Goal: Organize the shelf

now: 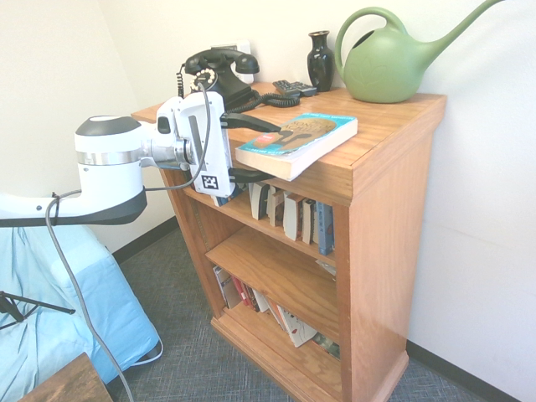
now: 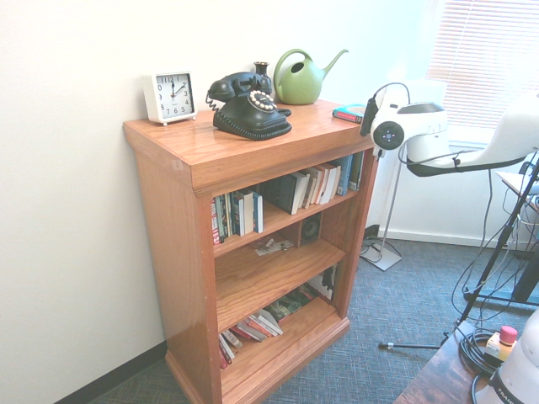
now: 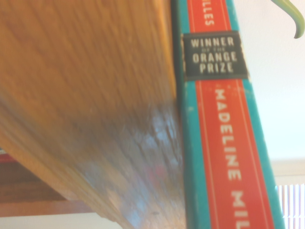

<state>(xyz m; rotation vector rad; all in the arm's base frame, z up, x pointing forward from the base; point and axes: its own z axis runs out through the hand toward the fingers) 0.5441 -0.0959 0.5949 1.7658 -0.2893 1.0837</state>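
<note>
Wrist view: a blurred slab of orange wood fills the left and centre; beside it runs the teal book (image 3: 224, 143), its red spine band printed "WINNER OF THE ORANGE PRIZE", both ends cut off by the frame.
Gripper (image 1: 251, 149): centre-left of the first exterior view, white boxy body with black fingers spread apart, one above and one below the book's overhanging corner; contact is hard to make out.
Book: flat glossy paperback, teal cover with an orange-brown figure, pale page block, jutting past the top's front edge.
Shelf (image 1: 385, 209): centre to right of the frame, honey-orange grained wood, thick overhanging top, solid side panels, two tiers of leaning books; the lowest tier is partly shadowed.
Telephone (image 1: 219, 74): upper centre, black glossy rotary set with a coiled cord.
Vase (image 1: 320, 60): small, dark, glazed.
Watering can (image 1: 394, 59): upper right, matte green plastic, spout tip cut off.
Clock (image 2: 169, 97): white, square, upper left of the second exterior view.
</note>
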